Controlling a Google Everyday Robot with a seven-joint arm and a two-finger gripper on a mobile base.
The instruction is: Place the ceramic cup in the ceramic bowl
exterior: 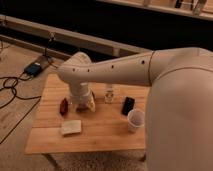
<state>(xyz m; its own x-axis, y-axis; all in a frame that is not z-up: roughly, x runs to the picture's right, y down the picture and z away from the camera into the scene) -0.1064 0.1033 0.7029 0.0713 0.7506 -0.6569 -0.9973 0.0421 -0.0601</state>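
Arm: your big white arm [115,72] comes in from the right of the view. It stretches over the back half of the table [107,140], then bends and drops straight down.
Gripper: the gripper [84,104] hangs over the left-middle of the table, with a lump on its left and a bottle on its right. I can't tell how far it is from the tabletop, or if it touches the wood.
Grip: honestly can't tell from here whether it's spread or closed, and I can't see anything in it.
Cup: the cup [135,120] stands upright, rim up, at the front right of the table. Nothing is touching it, and it's well apart from the gripper. Your robot's body crowds in just to its right.
Bowl: I can't pick it out. There's only a dark patch [81,106] down at the gripper, and I can't tell whether that's it.
Bottle: the bottle [109,94] is small and pale, upright toward the back of the table.
Black item: the black item [128,105] lies flat and a bit angled, just behind the cup.
Lump: the lump [64,106] is reddish-brown.
Pad: the pad [71,127] is pale and flat, lying in front of the lump near the front left.
Floor: dark cables [10,90] run to a small box [34,68] off the table's back-left corner.
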